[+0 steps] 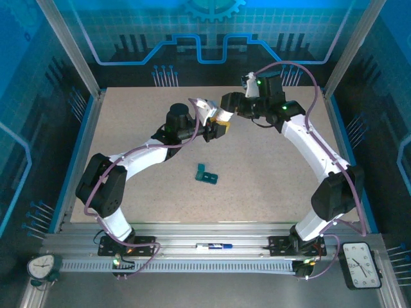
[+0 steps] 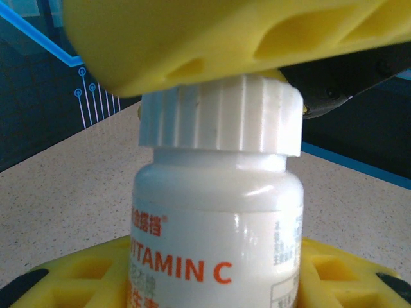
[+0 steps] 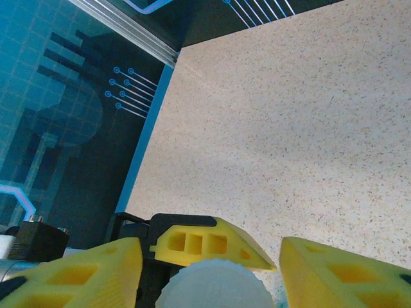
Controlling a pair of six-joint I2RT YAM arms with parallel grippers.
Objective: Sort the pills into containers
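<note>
Top external view had the pill box lying flat on the bench, on its own, nothing touching it. It looked like a small, hard, teal plastic thing, so my guess was light and stiff. It would probably skid on that smooth surface if nudged, so pinching it across the short sides seemed safest. It was too tiny there to tell whether any lid was up.

Well beyond the pill box, on the side away from the arm bases, both arms met in the air over a white bottle. The left gripper was pinching the bottle's body low down, yellow fingers on either side. The glossy body looked slippery to me, and the ribbed white cap looked like the better place to hold.

Right wrist view had the right gripper straddling that cap with slivers of gap on both sides, so spread and not clamped yet.

Readable writing: "VITAMIN C" in orange capitals. There were orange Chinese characters above it, and the fine print was too small to read.
</note>
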